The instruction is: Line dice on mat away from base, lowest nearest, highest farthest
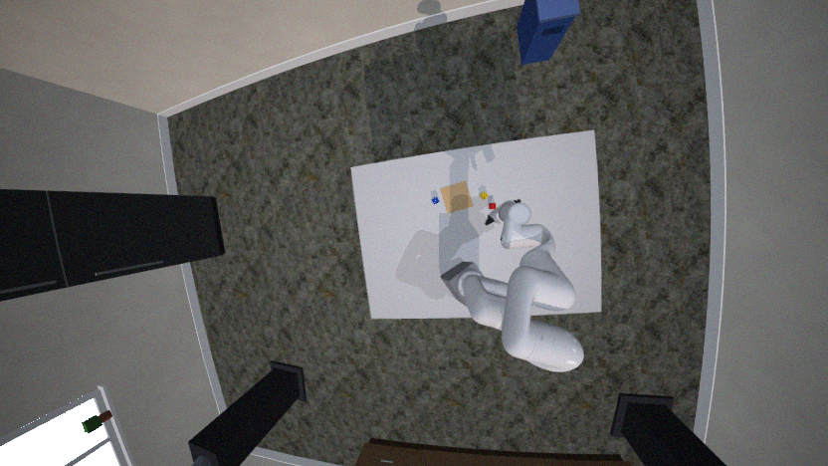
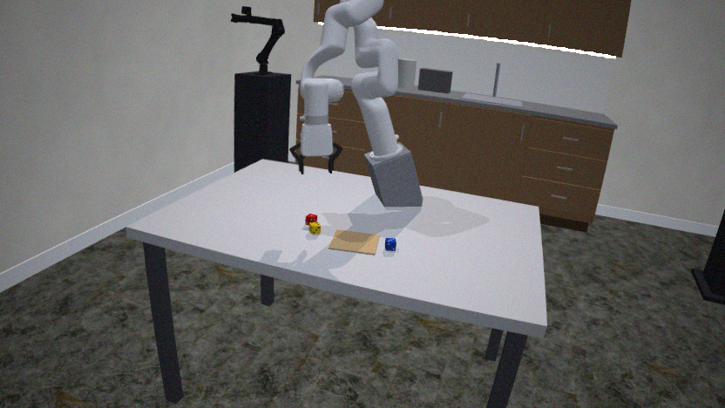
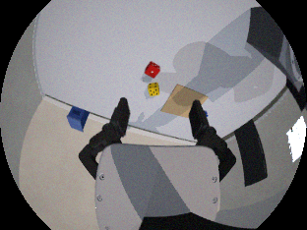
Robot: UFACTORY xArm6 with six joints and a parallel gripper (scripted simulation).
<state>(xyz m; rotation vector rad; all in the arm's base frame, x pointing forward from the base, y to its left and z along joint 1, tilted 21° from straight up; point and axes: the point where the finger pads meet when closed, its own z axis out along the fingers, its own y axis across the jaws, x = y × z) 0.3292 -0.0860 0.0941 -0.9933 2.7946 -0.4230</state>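
Note:
The orange-tan mat point(image 1: 451, 192) point(image 2: 354, 245) point(image 3: 174, 102) lies flat on the table. A blue die point(image 1: 434, 200) point(image 2: 390, 243) stands beside it; the wrist view shows only a bit of it behind a finger. A yellow die point(image 1: 483, 195) point(image 2: 315, 227) point(image 3: 153, 89) stands on the table off the mat's opposite side. A red die point(image 1: 492, 205) point(image 2: 311, 219) point(image 3: 153, 70) stands close to the yellow one, a little nearer the base. The top numbers are too small to read surely. My gripper point(image 2: 316, 172) point(image 3: 159, 105) is open and empty, high above the table, on the base side of the dice.
The white table point(image 1: 399, 173) point(image 2: 456, 263) point(image 3: 89, 49) carries the robot's grey base point(image 1: 457, 272) point(image 2: 396, 180) at its rear edge. Shadows of the arm fall across the mat and table. A blue box-shaped object point(image 1: 546, 29) point(image 3: 78, 118) stands on the floor beyond the table.

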